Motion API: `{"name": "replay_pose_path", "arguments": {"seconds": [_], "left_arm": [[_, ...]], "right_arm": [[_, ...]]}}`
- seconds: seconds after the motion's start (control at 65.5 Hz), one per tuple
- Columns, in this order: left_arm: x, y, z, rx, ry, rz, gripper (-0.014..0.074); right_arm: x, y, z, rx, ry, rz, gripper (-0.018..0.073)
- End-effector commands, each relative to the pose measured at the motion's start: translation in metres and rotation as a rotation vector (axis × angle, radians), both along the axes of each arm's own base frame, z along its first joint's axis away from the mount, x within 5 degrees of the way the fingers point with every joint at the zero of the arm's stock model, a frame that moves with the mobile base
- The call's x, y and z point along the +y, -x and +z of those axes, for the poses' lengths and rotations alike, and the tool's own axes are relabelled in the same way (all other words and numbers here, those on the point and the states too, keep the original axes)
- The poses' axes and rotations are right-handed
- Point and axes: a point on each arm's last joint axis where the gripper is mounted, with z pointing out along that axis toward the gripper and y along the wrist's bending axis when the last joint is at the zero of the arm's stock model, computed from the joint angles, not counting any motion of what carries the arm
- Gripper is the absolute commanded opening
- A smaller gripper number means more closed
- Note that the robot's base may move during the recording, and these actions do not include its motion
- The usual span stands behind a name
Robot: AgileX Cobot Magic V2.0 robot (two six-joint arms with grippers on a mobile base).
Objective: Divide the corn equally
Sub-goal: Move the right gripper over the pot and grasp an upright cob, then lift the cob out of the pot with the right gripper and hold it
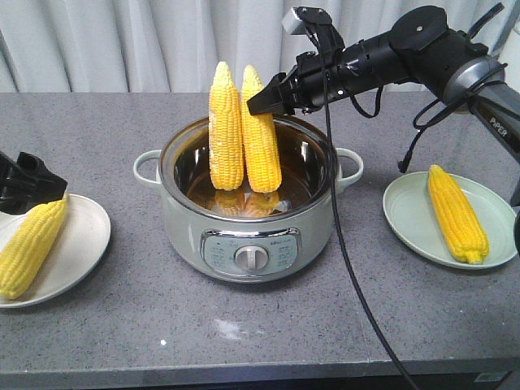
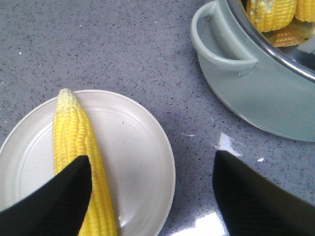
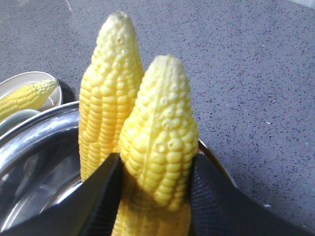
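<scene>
From the front, the pot (image 1: 248,203) sits mid-counter (image 1: 268,325) with two cobs standing upright inside it. The right gripper (image 1: 262,104) reaches in from the pot's right and pinches the gripped cob (image 1: 261,138) near its top. The second standing cob (image 1: 226,130) touches it on the side away from that arm. Right of the pot, well apart, a green plate (image 1: 406,215) holds one lying cob (image 1: 457,213). Left of the pot, a white plate (image 1: 81,236) holds another cob (image 1: 31,244), with the left gripper (image 1: 28,183) just above its far end.

The left wrist view shows the left gripper (image 2: 152,196) with fingers spread wide. One finger (image 2: 54,201) is over the cob (image 2: 74,132) on the white plate (image 2: 142,162), the other over bare counter beside the pot (image 2: 256,93).

In the right wrist view, both fingers (image 3: 106,201) press against the sides of the gripped cob (image 3: 160,142), and the second standing cob (image 3: 110,98) is touching behind it, above the pot rim (image 3: 34,142).
</scene>
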Motion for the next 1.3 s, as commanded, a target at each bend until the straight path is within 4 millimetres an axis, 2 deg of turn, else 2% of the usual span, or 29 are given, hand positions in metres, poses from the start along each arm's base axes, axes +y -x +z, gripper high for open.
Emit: {"name": "replay_pose_path", "arguments": {"seconds": [0.0,0.183,0.397,0.657,0.886,1.176,1.283], "left_arm": [[-0.002,0.002,0.016,-0.094,0.030,0.007,0.0507],[-0.002,0.002,0.016,-0.094,0.030,0.007,0.0507],[-0.002,0.002,0.016,-0.094,0.030,0.007,0.0507],[-0.002,0.002,0.016,-0.095,0.030,0.007,0.0507],[-0.002,0.002,0.016,-0.095,0.030,0.007,0.0507],[-0.002,0.002,0.016,-0.095,0.030,0.007,0.0507],[-0.002,0.002,0.016,-0.095,0.030,0.007,0.0507]], "right_arm": [[-0.003,0.010,0.045,-0.114,-0.067,-0.018,0.0211],[-0.004,0.013,0.050,-0.124,-0.055,-0.015,0.0211],[-0.013,0.025,0.081,-0.204,-0.072,-0.050,0.0211],[-0.037,0.060,0.129,-0.269,-0.067,0.001,0.0211],[-0.037,0.095,0.162,-0.287,-0.109,0.065,0.0211],[-0.037,0.116,0.177,-0.238,-0.132,0.095,0.0211],[-0.037,0.121,0.175,-0.197,-0.145,0.095,0.0211]]}}
